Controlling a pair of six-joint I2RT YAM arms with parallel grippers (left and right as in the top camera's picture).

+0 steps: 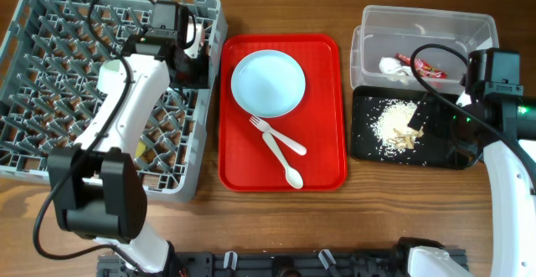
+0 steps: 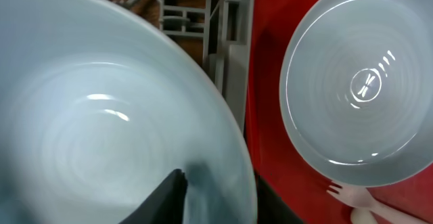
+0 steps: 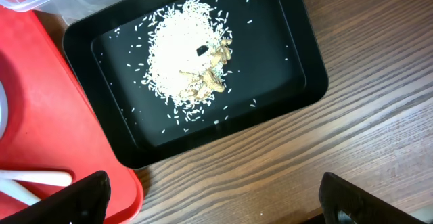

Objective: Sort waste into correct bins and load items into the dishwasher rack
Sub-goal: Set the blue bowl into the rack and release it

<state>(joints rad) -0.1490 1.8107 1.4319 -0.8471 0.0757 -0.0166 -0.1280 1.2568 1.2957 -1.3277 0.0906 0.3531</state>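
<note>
A pale blue bowl [image 2: 88,122] fills the left wrist view, and my left gripper [image 2: 220,207] is closing on its rim, one finger inside and one outside. Overhead, that gripper [image 1: 191,51] hangs over the right edge of the grey dishwasher rack [image 1: 50,76]. The pale blue plate [image 1: 268,83], white fork [image 1: 276,135] and spoon [image 1: 283,161] lie on a red tray [image 1: 322,168]. The clear tub [image 1: 423,26] holds a red wrapper [image 1: 427,66] and a white tissue [image 1: 394,66]. Pale food scraps [image 3: 189,55] lie in the black tray [image 3: 298,41]. My right gripper [image 3: 220,204] stands open over that tray.
The red tray sits between the rack and the two bins. The right arm [image 1: 494,76] reaches in from the right edge, beside the black tray [image 1: 368,143] and the tub. A black rail [image 1: 276,264] runs along the table's front edge.
</note>
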